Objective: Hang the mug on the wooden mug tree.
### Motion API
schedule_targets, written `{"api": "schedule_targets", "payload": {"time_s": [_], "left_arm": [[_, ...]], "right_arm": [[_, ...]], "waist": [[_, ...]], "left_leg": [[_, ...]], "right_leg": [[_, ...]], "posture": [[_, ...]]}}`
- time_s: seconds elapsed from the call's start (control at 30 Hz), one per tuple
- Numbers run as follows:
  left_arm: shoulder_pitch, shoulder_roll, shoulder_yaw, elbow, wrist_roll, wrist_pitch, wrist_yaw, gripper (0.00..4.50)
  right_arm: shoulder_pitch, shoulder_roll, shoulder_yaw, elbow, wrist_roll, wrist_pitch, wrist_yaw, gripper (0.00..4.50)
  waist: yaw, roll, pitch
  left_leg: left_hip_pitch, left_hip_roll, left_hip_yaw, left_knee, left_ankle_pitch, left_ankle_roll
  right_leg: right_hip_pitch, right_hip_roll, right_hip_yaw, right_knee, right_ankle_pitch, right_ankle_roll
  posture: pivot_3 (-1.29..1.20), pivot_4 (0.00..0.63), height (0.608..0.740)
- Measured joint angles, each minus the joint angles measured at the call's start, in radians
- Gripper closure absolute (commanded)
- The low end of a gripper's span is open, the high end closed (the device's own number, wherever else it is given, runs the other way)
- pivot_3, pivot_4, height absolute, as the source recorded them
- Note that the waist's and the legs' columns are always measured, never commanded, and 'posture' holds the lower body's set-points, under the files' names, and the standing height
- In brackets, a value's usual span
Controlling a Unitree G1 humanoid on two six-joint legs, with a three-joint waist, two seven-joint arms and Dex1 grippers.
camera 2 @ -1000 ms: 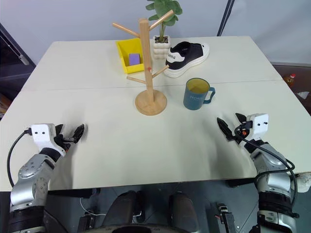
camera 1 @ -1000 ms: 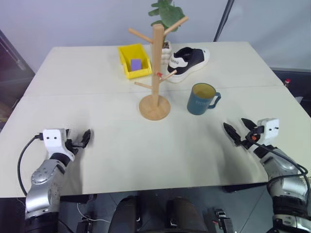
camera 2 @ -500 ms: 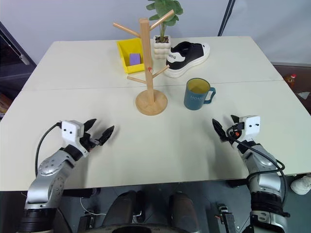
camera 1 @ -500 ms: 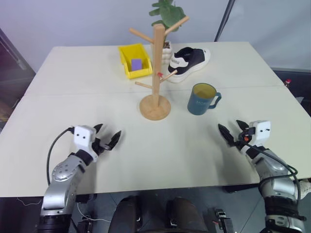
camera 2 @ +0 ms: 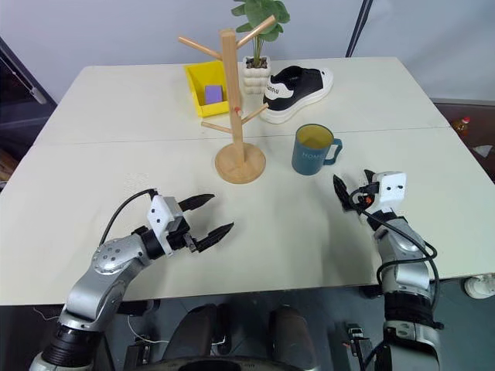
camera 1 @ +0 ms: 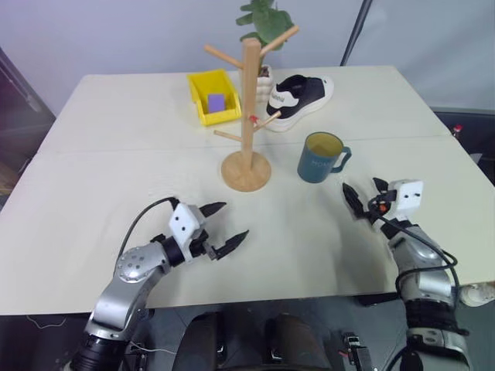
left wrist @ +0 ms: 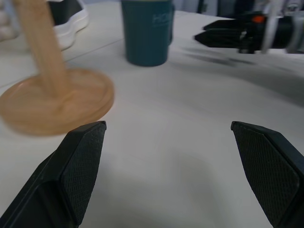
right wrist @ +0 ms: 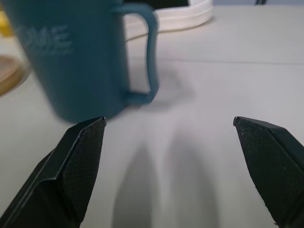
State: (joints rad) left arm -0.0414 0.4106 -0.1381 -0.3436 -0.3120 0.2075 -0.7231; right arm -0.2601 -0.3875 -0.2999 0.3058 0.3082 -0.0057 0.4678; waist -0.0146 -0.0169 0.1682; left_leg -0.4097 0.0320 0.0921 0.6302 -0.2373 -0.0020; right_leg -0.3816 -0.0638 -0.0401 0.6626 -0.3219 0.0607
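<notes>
The teal-blue mug (camera 1: pixel 319 158) stands upright on the white table (camera 1: pixel 116 170), its handle (right wrist: pixel 147 57) turned to the right. Left of it stands the wooden mug tree (camera 1: pixel 249 108) on its round base (left wrist: pixel 52 102), with nothing on its pegs. My right gripper (camera 1: pixel 361 191) is open and held level just short of the mug's handle side, apart from it. At the table's front middle my left gripper (camera 1: pixel 232 222) is open with nothing in it, pointing toward the tree's base and the mug (left wrist: pixel 146 31).
Behind the tree sit a yellow bin (camera 1: pixel 214 97) holding a purple block (camera 1: pixel 216 101), a black-and-white shoe (camera 1: pixel 300 97) and a potted plant (camera 1: pixel 264 23). The table's front edge runs just under both arms.
My left arm has swung from the table's front left toward the middle and turned rightward. My right gripper has edged forward toward the mug. Both stayed open; mug and tree have not moved.
</notes>
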Motion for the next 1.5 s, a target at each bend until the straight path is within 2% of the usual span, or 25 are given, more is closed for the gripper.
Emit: {"api": "schedule_targets", "payload": {"time_s": [0.5, 0.83, 0.93, 1.17, 1.4, 1.5], "left_arm": [[-0.054, -0.007, -0.023, 0.000, 0.009, 0.001, 0.006, 0.00], [-0.081, -0.008, -0.022, 0.014, 0.010, 0.000, 0.009, 0.00], [-0.081, -0.008, -0.022, 0.014, 0.010, 0.000, 0.009, 0.00], [-0.092, -0.008, -0.001, 0.015, 0.010, 0.000, 0.012, 0.00], [-0.088, -0.010, 0.008, 0.019, 0.008, 0.000, 0.019, 0.00], [-0.073, -0.010, 0.016, 0.020, 0.008, -0.001, 0.031, 0.00]], "right_arm": [[-0.222, -0.007, 0.017, 0.374, -0.070, -0.177, -0.010, 0.04], [-0.315, -0.007, 0.041, 0.463, -0.092, -0.208, 0.002, 0.04], [-0.328, -0.007, 0.048, 0.484, -0.096, -0.207, 0.016, 0.87], [-0.324, 0.011, 0.059, 0.462, -0.077, -0.182, 0.080, 4.43], [-0.255, 0.023, 0.075, 0.296, -0.051, -0.132, 0.109, 4.48], [-0.185, -0.001, 0.116, 0.147, -0.080, -0.119, 0.113, 4.48]], "waist": [[-0.003, 0.000, 0.000], [-0.002, 0.000, 0.000], [-0.002, 0.000, 0.000], [-0.003, 0.000, 0.000], [0.000, 0.000, 0.000], [-0.001, 0.001, 0.000]], "left_leg": [[0.000, 0.000, 0.001, 0.001, 0.000, 0.000], [0.000, 0.000, 0.001, 0.001, 0.000, 0.000], [0.000, 0.000, 0.001, 0.001, 0.000, 0.000], [0.000, 0.000, 0.001, 0.001, 0.000, 0.000], [0.000, 0.000, 0.000, 0.001, 0.000, 0.000], [0.000, 0.000, 0.000, 0.001, 0.000, 0.000]], "right_leg": [[0.000, 0.002, 0.000, 0.001, 0.000, 0.001], [0.001, 0.002, 0.000, 0.001, 0.000, 0.001], [0.001, 0.002, 0.000, 0.001, 0.000, 0.001], [0.001, 0.002, 0.000, 0.002, 0.000, 0.001], [0.001, 0.002, 0.000, 0.002, 0.000, 0.001], [0.000, 0.002, 0.000, 0.002, 0.000, 0.001]], "posture": [[0.00, 0.150, 0.740], [0.00, 0.150, 0.740], [0.00, 0.150, 0.740], [0.00, 0.150, 0.740], [0.00, 0.150, 0.740], [0.00, 0.150, 0.740]]}}
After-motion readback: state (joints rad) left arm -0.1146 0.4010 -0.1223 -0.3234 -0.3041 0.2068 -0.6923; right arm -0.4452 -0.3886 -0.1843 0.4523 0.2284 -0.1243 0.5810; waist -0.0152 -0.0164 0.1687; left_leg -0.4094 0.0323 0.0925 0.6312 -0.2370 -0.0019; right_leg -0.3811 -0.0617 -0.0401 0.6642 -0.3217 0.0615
